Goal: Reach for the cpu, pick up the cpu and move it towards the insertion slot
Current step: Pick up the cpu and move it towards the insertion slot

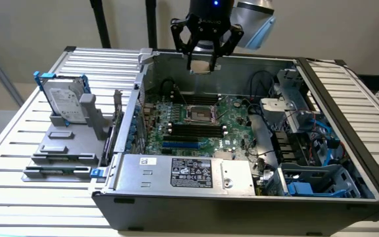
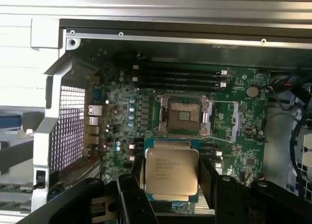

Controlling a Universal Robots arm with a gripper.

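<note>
Pincer (image 1: 201, 63): black, fingers pressed against opposite edges of the cpu (image 1: 201, 65), pinching it; hangs in the air in front of the rear wall of the computer case (image 1: 242, 207), well above the motherboard (image 1: 176, 129).

Cpu (image 2: 171, 172): flat square chip, silver printed top turned toward the wrist camera, pale tan edge showing in the exterior view; held between the dark fingers (image 2: 206, 181), clear of every surface. It is apart from the insertion slot (image 1: 201, 114), above it and toward the case's front side.

Insertion slot (image 2: 185, 115): square socket with shiny metal frame and dark centre, near the middle of the motherboard, open and unfilled.

Memory slots (image 1: 196, 131): long black rows just beside the insertion slot on its front side, with a blue slot (image 1: 181, 145) further toward the case front; more black rows on the slot's far side.

Power supply (image 1: 186, 173): grey box with a white label, along the front edge of the case, in front of the motherboard.

Hard drive (image 1: 64, 101): silver, upright in a blue bracket on a grey stand (image 1: 64, 148), outside the case toward the exterior view's left.

Drive bay (image 1: 315, 180): blue and grey plastic with cables, inside the case toward the exterior view's right of the motherboard.

Worktop (image 1: 18, 148): pale slatted surface carrying the case and the stand.
</note>
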